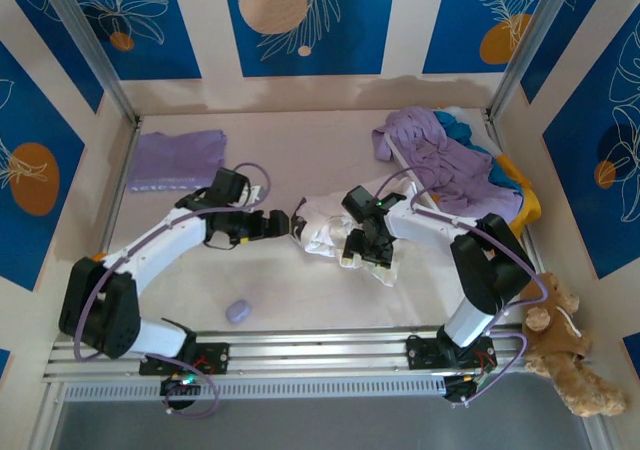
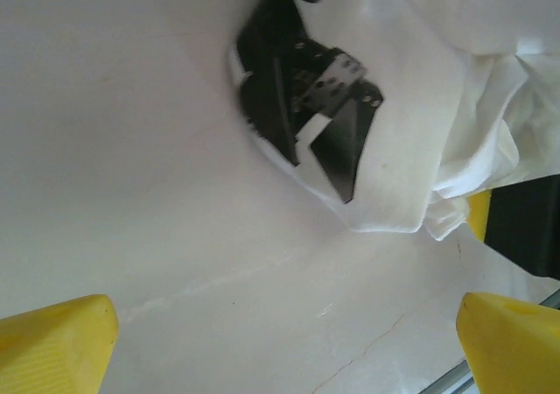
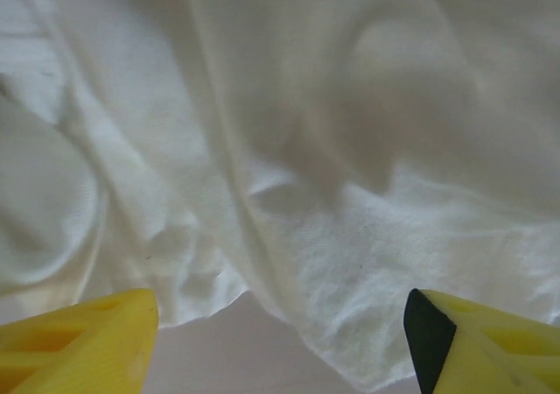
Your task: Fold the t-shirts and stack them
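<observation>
Top external, centre frame: the white t-shirt (image 1: 322, 235) lies crumpled on the surface (image 1: 300, 290). Left end effector (image 1: 291, 222) gapes empty; right end effector (image 3: 280, 324), parted, holds nothing over the hem — we risk pinching bunched layers.

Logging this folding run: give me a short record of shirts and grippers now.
white shirt: crumpled, mid-table, black print showing
lavender shirt: folded flat, back left
pile: lavender and teal shirts, back right, unfolded
left gripper: open, beside white shirt
right gripper: open, above white shirt's edge
</observation>
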Controlling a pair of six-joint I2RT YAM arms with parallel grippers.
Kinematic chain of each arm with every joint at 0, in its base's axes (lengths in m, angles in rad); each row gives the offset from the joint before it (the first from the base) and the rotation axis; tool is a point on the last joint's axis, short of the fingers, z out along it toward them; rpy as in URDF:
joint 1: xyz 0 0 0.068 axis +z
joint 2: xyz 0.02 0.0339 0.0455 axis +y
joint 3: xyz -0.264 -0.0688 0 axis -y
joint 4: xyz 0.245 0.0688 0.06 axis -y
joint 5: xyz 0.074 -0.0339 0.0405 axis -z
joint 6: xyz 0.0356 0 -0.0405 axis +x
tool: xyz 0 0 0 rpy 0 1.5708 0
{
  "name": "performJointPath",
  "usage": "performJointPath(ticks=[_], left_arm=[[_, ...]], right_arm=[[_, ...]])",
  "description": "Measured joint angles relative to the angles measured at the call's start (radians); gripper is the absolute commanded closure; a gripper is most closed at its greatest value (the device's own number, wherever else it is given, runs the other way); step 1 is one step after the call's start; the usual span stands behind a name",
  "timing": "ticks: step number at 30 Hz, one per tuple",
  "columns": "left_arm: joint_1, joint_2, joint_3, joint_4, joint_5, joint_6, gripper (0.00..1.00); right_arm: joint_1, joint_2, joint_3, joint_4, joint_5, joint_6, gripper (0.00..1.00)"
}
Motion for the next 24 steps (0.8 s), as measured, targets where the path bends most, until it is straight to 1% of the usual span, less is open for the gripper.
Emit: performJointPath(ticks=[1,4,5,7,9,10,14,16,19,21,23,24], left_arm=[[-0.021,0.023,0.02,0.007,-0.008,-0.004,0.01],[-0.078,0.089,0.084,0.016,-0.03,-0.014,0.03],[-0.096,0.111,0.109,0.018,-0.037,-0.016,0.03],[-0.127,0.156,0.16,0.019,-0.046,-0.018,0.05],[-0.155,0.203,0.211,0.021,-0.05,-0.021,0.07],[-0.171,0.233,0.241,0.023,-0.051,-0.025,0.1],[-0.21,0.339,0.331,0.029,-0.052,-0.046,0.27],[-0.223,0.386,0.369,0.028,-0.053,-0.049,0.32],[-0.245,0.453,0.434,0.023,-0.054,-0.048,0.42],[-0.261,0.496,0.483,0.016,-0.054,-0.044,0.57],[-0.275,0.536,0.528,0.011,-0.051,-0.039,0.76],[-0.28,0.551,0.548,0.004,-0.051,-0.035,0.82]], right_arm=[[-0.003,0.001,-0.008,0.007,-0.004,0.0,0.54],[-0.012,0.001,-0.026,0.026,-0.009,0.001,0.73],[-0.017,0.001,-0.03,0.029,-0.01,0.003,0.79],[-0.021,-0.002,-0.035,0.032,-0.007,0.003,0.86],[-0.026,-0.018,-0.038,0.034,-0.005,0.005,0.89],[-0.028,-0.034,-0.043,0.036,-0.004,0.004,0.91],[-0.051,-0.119,-0.068,0.055,-0.022,0.005,0.95],[-0.071,-0.154,-0.079,0.063,-0.034,0.004,0.96],[-0.101,-0.191,-0.089,0.075,-0.051,0.004,0.98],[-0.117,-0.209,-0.093,0.078,-0.06,0.003,0.98],[-0.129,-0.226,-0.094,0.076,-0.064,0.003,0.98],[-0.133,-0.236,-0.094,0.076,-0.066,0.003,0.99]])
